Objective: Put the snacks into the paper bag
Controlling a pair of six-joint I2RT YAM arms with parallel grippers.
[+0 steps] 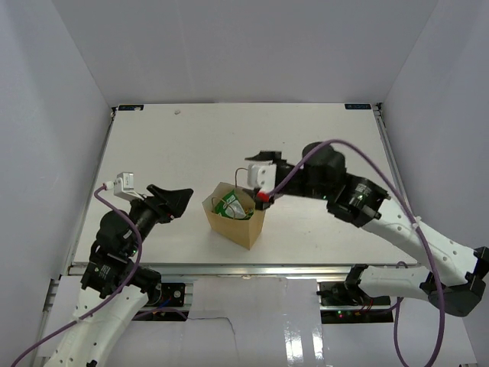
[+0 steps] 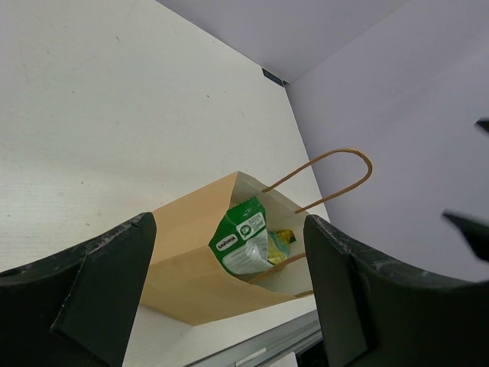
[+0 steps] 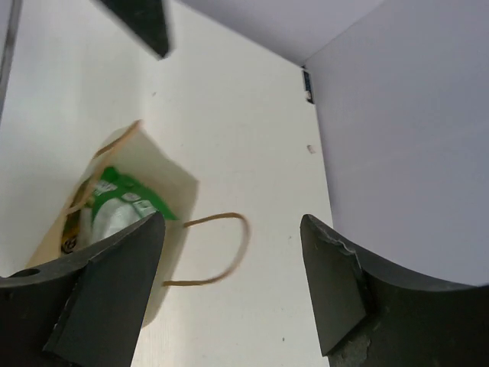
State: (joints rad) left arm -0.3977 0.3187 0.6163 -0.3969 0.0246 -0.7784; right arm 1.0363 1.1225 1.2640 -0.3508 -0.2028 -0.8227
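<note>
**Paper bag stands loaded between two open pincers**

The paper bag (image 1: 238, 223) stands upright near the front middle of the table (image 1: 168, 138), its mouth open. Down inside it I can see the green-and-white bag (image 2: 243, 243) leaning against the inner wall. A yellow wrapper (image 2: 281, 240) is tucked just beside it, deeper in. From the right wrist view there is another scrap of yellow with dark print low in the bag, but it is too small to name for certain. I cannot make out any pale green squares.

One thin loop handle (image 2: 336, 164) rises clear of the bag's far rim. The other handle (image 3: 241, 229) arches over the bag's mouth.

The left gripper (image 2: 228, 229) sits to the left of the bag, apart from it, pointing towards it. Its two dark fingers (image 2: 99, 290) are spread wide with nothing between them.

The right gripper (image 3: 229, 225) hovers at the bag's far right corner, well above the rim. Its jaws also gape wide and hold nothing. A purple cable (image 1: 359, 149) arcs over the right arm.
</note>
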